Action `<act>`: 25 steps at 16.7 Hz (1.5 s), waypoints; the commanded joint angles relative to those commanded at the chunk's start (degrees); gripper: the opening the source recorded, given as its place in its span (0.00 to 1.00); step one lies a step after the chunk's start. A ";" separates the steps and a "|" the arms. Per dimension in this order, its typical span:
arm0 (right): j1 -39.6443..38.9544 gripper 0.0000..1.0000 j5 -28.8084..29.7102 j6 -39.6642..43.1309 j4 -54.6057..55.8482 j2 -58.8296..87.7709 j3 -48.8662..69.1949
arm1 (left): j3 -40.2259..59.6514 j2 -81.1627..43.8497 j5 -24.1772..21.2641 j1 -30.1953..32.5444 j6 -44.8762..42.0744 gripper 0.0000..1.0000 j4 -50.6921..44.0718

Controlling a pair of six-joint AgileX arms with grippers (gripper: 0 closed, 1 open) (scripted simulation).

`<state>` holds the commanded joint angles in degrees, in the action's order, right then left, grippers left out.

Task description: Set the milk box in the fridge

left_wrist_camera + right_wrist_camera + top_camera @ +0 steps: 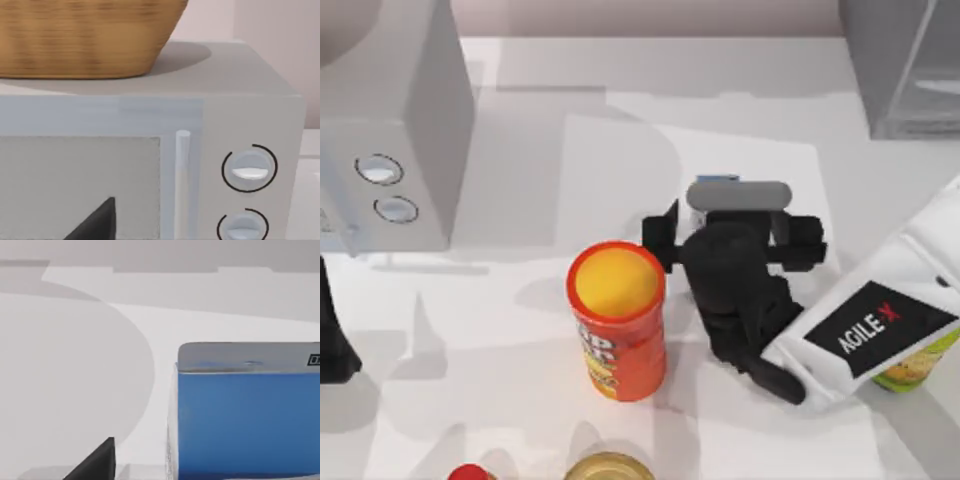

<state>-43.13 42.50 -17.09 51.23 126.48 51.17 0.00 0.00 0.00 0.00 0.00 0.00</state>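
- One milk box, mid-table, a little right of centre, mostly hidden under the right gripper; a blue edge peeks out on the far side.
- Right wrist view: milk box close up, blue face with a pale grey top flap, standing on the table.
- Right gripper sits directly over the box; cannot tell whether its jaws are apart or clamped on it.
- One fridge, grey and boxy, at the far right corner, well apart from the milk box.
- One pale box with two round dials at far left; the dials face the near side.
- Left wrist view: same dial box front on, both dials at its right edge, and one woven basket resting on its top.
- One orange chip can, upright with a yellow lid, just left and near of the right gripper, not touching it.
- One green-yellow container partly hidden under the right arm at the right.
- One gold round lid and one red item cut off at the near edge.
- Left gripper parked at the left edge, pointing at the dial box; jaw state cannot be told.
- Table is plain white, with soft grey shadows.
- Pale wall runs behind the far edge.
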 joint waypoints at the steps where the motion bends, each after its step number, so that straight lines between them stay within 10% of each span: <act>1: 1.01 1.00 -0.93 0.55 0.09 0.61 0.92 | 0.00 0.00 0.00 0.00 0.00 1.00 0.00; 11: 2.98 1.00 -2.70 1.73 -0.50 6.99 8.68 | 0.00 0.00 0.00 0.00 0.00 1.00 0.00; 25: 2.98 0.00 -2.70 1.73 -0.50 6.99 8.68 | 0.00 0.00 0.00 0.00 0.00 1.00 0.00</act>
<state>-40.15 39.80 -15.36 50.74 133.47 59.85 0.00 0.00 0.00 0.00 0.00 0.00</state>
